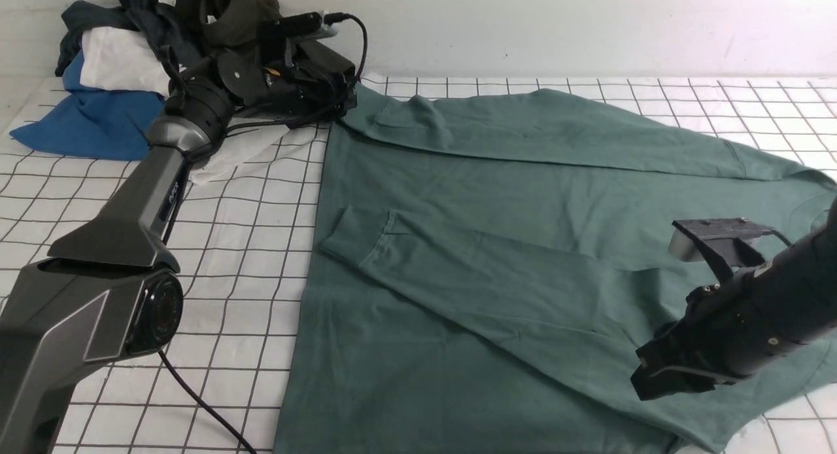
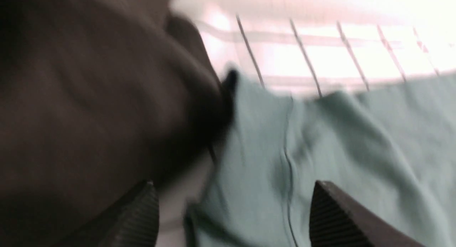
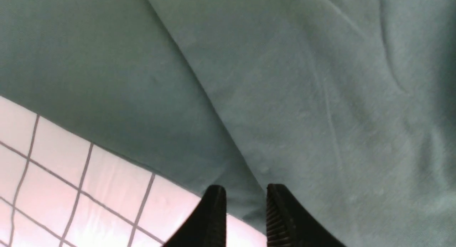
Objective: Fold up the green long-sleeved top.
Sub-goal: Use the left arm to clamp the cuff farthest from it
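The green long-sleeved top [image 1: 497, 199] lies flat across the gridded table, with both sleeves folded across its body. My left gripper [image 1: 341, 102] is at the top's far left corner, beside the clothes pile. In the blurred left wrist view it [image 2: 233, 204] is wide open, with green fabric [image 2: 320, 140] between its fingers. My right gripper [image 1: 644, 379] is at the top's near right part. In the right wrist view it [image 3: 245, 195] is closed to a narrow gap on the top's edge [image 3: 228, 158], most likely pinching the fabric. The neck and logo are hidden.
A pile of clothes sits at the back left: a blue garment [image 1: 91, 130], a white one [image 1: 121, 61] and a dark olive-black one [image 1: 232, 12], which also fills part of the left wrist view [image 2: 89, 108]. The white gridded cloth [image 1: 242, 244] covers the table. A wall stands behind.
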Available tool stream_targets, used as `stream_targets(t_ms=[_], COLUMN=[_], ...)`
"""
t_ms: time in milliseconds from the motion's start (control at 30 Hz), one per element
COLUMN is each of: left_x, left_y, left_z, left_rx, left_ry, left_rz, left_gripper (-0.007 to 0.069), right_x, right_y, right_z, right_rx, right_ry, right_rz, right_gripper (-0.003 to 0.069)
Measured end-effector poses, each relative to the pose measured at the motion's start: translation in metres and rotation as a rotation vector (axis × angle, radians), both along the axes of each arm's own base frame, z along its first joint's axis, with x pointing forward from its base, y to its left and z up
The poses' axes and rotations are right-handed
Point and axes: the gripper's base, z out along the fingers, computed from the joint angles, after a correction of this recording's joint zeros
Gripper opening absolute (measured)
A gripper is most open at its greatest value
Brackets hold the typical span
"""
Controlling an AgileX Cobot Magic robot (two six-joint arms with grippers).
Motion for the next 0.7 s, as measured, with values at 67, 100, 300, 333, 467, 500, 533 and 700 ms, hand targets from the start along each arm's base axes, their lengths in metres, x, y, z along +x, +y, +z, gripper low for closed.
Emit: stream_targets(t_ms=[67,100,300,333,467,500,533,700], left_x=[0.003,0.003,0.001,0.001,0.003,0.004,0.004,0.002], left_y=[-0.002,-0.005,-0.028,-0.029,-0.025,-0.024,-0.023,-0.024], left_z=[0.005,0.007,0.009,0.009,0.007,0.005,0.002,-0.016], left_rx=[0.029,0.047,0.088,0.097,0.117,0.119,0.120,0.095], left_ry=[-0.082,-0.114,-0.166,-0.171,-0.194,-0.190,-0.183,-0.084], left_rz=[0.002,-0.006,-0.051,-0.048,-0.007,0.004,0.006,-0.009], left_gripper=[0.0501,0.0485,0.0413,0.0414,0.0440,0.0447,0.0447,0.0430], right_x=[0.000,0.001,0.005,0.005,0.004,0.004,0.004,0.005], right_y=[0.000,0.000,0.000,0.000,0.000,0.000,0.000,0.000], right_z=[0.000,0.000,0.001,0.001,0.001,0.001,0.001,0.001], right_rx=[0.002,0.004,0.002,0.002,0.003,0.003,0.003,0.003], right_ry=[-0.001,-0.005,-0.048,-0.049,-0.042,-0.041,-0.041,-0.044], right_rz=[-0.002,-0.006,-0.027,-0.028,-0.025,-0.025,-0.024,-0.026], right_gripper=[0.0159,0.0159,0.0159,0.0159,0.0159,0.0159,0.0159,0.0159])
